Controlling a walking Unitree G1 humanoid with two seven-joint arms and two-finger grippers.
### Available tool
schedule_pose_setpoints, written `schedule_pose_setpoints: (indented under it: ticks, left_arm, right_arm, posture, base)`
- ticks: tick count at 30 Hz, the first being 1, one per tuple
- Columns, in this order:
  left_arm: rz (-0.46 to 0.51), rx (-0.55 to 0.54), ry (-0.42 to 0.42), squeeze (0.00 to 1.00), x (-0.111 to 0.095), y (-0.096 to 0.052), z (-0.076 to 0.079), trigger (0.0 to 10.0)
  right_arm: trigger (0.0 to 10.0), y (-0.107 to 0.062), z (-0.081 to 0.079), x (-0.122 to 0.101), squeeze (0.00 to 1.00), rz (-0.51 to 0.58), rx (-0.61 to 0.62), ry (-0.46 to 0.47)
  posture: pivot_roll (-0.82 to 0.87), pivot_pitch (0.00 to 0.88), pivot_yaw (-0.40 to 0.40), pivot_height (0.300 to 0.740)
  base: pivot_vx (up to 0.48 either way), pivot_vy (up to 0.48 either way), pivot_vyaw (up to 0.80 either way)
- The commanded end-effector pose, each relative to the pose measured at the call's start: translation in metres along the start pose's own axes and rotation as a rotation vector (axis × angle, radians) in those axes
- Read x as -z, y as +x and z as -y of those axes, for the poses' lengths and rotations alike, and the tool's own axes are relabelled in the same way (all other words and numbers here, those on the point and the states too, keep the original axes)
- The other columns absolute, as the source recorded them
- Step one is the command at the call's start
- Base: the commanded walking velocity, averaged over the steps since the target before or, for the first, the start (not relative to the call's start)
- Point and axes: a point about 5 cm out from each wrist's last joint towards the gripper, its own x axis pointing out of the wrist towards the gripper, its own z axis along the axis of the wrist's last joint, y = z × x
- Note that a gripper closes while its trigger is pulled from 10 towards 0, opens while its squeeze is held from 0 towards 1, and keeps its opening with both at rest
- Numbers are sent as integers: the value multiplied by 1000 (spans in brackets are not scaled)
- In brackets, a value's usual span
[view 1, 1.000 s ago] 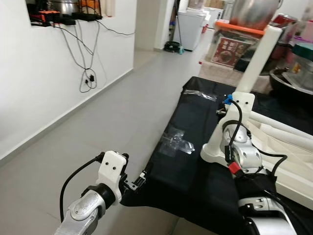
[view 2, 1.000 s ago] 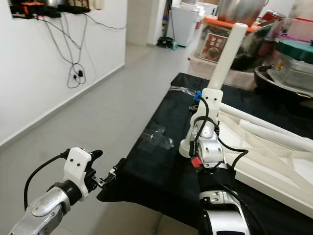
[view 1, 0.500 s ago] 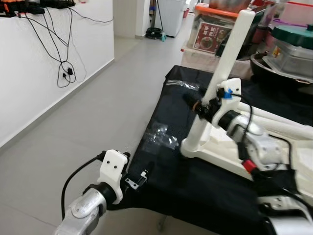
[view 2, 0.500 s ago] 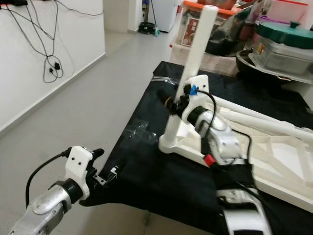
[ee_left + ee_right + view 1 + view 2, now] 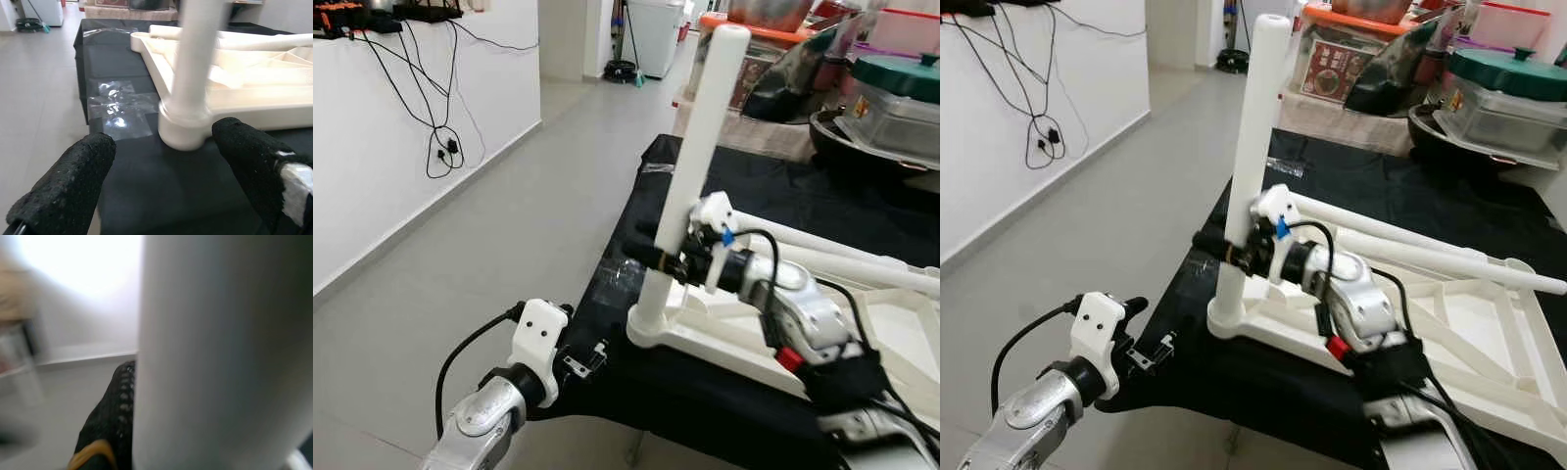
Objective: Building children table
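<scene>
An upturned white children's table top [image 5: 1474,338] lies on a black cloth. A white table leg [image 5: 703,137] stands upright in its near left corner socket [image 5: 183,129]. My right gripper [image 5: 648,253] reaches across that leg at about a third of its height and is shut on it; in the right wrist view the leg [image 5: 220,352] sits against one black finger [image 5: 110,431]. My left gripper [image 5: 587,360] hovers low at the cloth's front left edge, open, with its fingers [image 5: 73,181] pointing at the socket from a short distance.
Loose white legs [image 5: 1410,240] lie along the table top's far side. Clear plastic wrap [image 5: 120,105] lies on the cloth near the corner. Pots and a green-lidded container [image 5: 899,83] crowd the back right. Bare grey floor [image 5: 499,245] and a wall with hanging cables [image 5: 440,147] lie to the left.
The camera has shifted. My right gripper came from beside the leg, swung across it at about the same height and closed on it. The left arm has stayed put.
</scene>
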Motion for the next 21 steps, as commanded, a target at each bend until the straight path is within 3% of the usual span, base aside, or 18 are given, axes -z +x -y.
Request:
schedule_pose_setpoints:
  ticks: [1,2,3,4,5,9,16,17,18,19,21]
  left_arm:
    - [-13,5,-2,0,4,0,1,10000]
    - [-12,6,-2,0,3,0,1,10000]
    - [-12,6,-2,0,3,0,1,10000]
    - [-11,7,-3,0,3,1,1,10000]
    - [-9,12,-3,0,3,2,3,10000]
    - [-7,13,-2,0,2,2,3,10000]
    - [-9,7,0,0,3,1,2,10000]
    - [-8,8,0,0,3,2,2,10000]
    - [-8,8,0,0,3,2,2,10000]
    - [-7,8,-1,0,2,2,2,10000]
    - [-6,8,-1,0,2,3,3,10000]
  right_arm:
    - [0,-15,26,21,0,-134,205,-41]
    - [0,-17,36,25,0,-177,326,-23]
    - [0,-17,36,25,0,-177,326,-23]
    - [0,-23,47,32,0,-218,489,8]
    - [0,-42,58,57,0,-289,772,88]
    - [0,-56,58,74,0,-344,920,114]
    - [0,-65,57,83,0,-385,1137,84]
    - [2314,-62,51,86,0,-406,1145,100]
    - [2314,-62,51,86,0,-406,1145,100]
    - [10000,-56,43,89,0,-411,1114,135]
    - [10000,-50,37,90,0,-404,1081,162]
  posture:
    - [80,0,-122,740]
    - [80,0,-122,740]
    - [80,0,-122,740]
    - [77,0,-121,740]
    - [82,0,-122,740]
    - [87,0,-124,740]
    - [82,0,-124,740]
    - [81,0,-124,740]
    - [81,0,-124,740]
    - [81,0,-124,740]
    - [81,0,-124,740]
  base:
    - [0,0,0]
    - [0,0,0]
    - [0,0,0]
    - [0,0,0]
    - [0,0,0]
    - [0,0,0]
    - [0,0,0]
    - [0,0,0]
    - [0,0,0]
    - [0,0,0]
    - [0,0,0]
